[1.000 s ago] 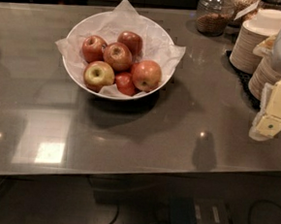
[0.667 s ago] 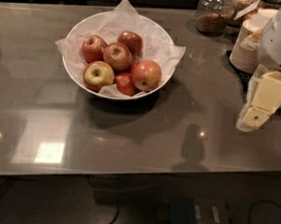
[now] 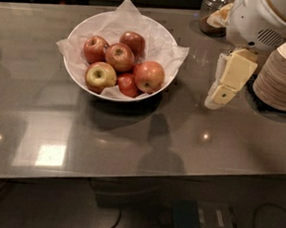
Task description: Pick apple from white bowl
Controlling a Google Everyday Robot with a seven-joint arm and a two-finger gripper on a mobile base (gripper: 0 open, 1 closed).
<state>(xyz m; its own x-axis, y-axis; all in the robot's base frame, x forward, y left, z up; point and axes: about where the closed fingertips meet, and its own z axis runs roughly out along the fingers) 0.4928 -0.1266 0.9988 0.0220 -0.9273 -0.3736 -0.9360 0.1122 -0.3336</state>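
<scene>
Right of the white bowl (image 3: 82, 32), the gripper (image 3: 218, 97) hangs over the counter (image 3: 130, 149), clear of the rim and nearer to it than a second ago. It started further right of the bowl, in front of the stack of paper bowls (image 3: 284, 72), and has tracked steadily toward the bowl across the last frames. The claw is open; it's carrying nothing.

Target apple (image 3: 149, 76), the big orange-red one, sits untouched in the bowl on the side facing the gripper, touching a smaller dark red apple (image 3: 128, 84) on its far side. Bowl and fruit haven't shifted.

Read: approach phase, no contact yet. The apple is on the near edge of the pile, so likely the shortest reach. Still needs to clear the rim and the crumpled paper liner (image 3: 175, 51) sticking out on that side.
</scene>
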